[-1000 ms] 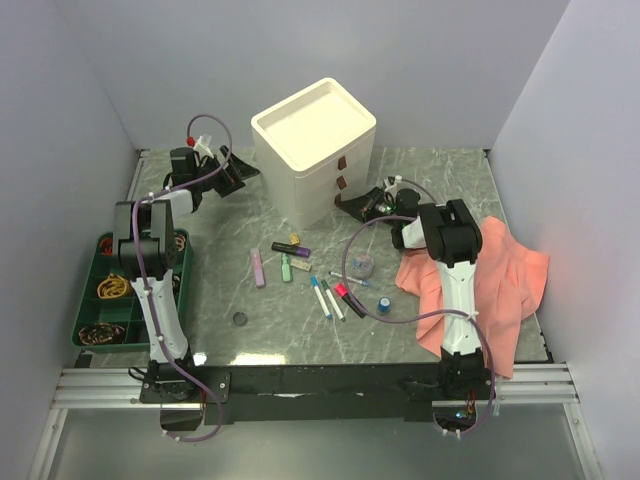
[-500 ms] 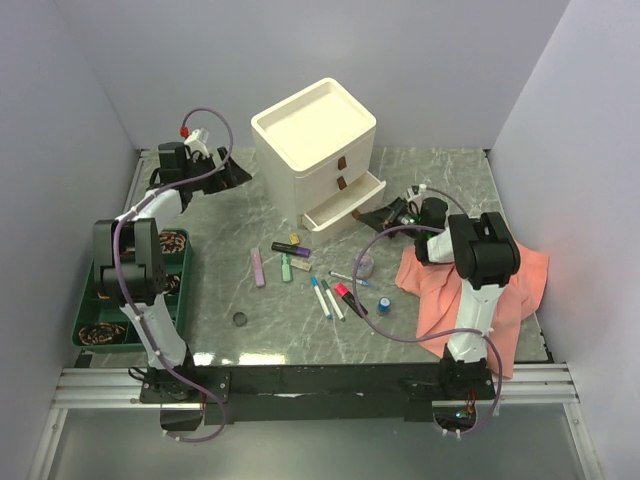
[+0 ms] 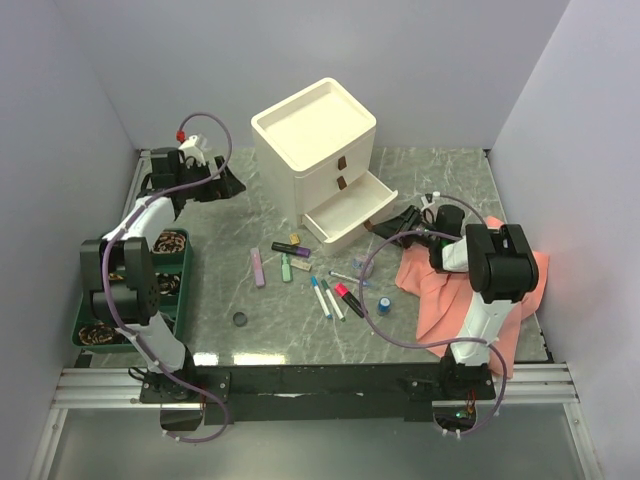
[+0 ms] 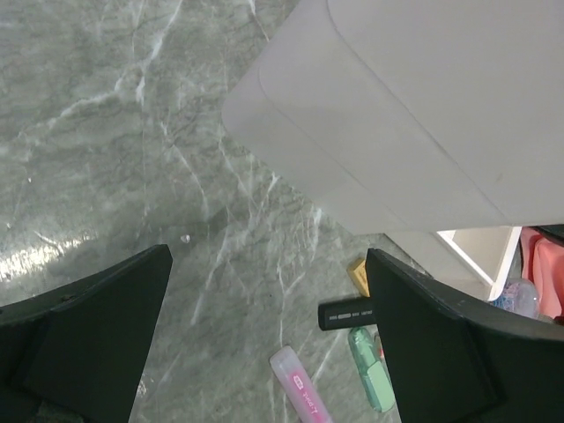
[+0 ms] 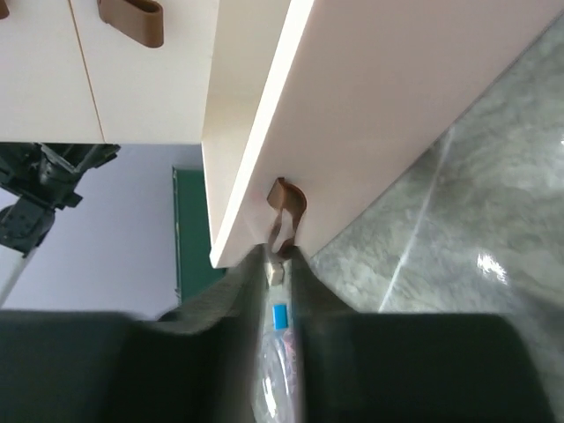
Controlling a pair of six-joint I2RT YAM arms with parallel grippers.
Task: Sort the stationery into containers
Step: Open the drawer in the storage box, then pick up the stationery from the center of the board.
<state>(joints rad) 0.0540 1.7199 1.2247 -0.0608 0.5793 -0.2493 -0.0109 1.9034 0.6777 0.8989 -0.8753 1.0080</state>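
Note:
The cream drawer box (image 3: 315, 150) stands at the back centre, its bottom drawer (image 3: 350, 212) pulled out toward the right. My right gripper (image 3: 386, 224) is at that drawer's front. In the right wrist view its jaws (image 5: 280, 256) are almost together, with the brown pull tab (image 5: 287, 211) pinched at their tips. The stationery lies loose in front: a dark highlighter (image 3: 290, 248), a lilac one (image 3: 259, 267), a green one (image 3: 286, 266), two pens (image 3: 326, 297), a red-and-black marker (image 3: 348, 298), a tape roll (image 3: 361, 266), a blue-capped vial (image 3: 384, 304) and a dark disc (image 3: 239, 319). My left gripper (image 3: 218, 182) hangs open and empty (image 4: 267, 264), left of the box.
A green tray (image 3: 88, 300) of rubber bands sits at the left edge under my left arm. A salmon-pink cloth (image 3: 510, 275) lies at the right under my right arm. Walls close in the back and both sides.
My right gripper has drawn the bottom drawer out toward the right by its tab. My left arm has pulled back toward the left wall, still open.

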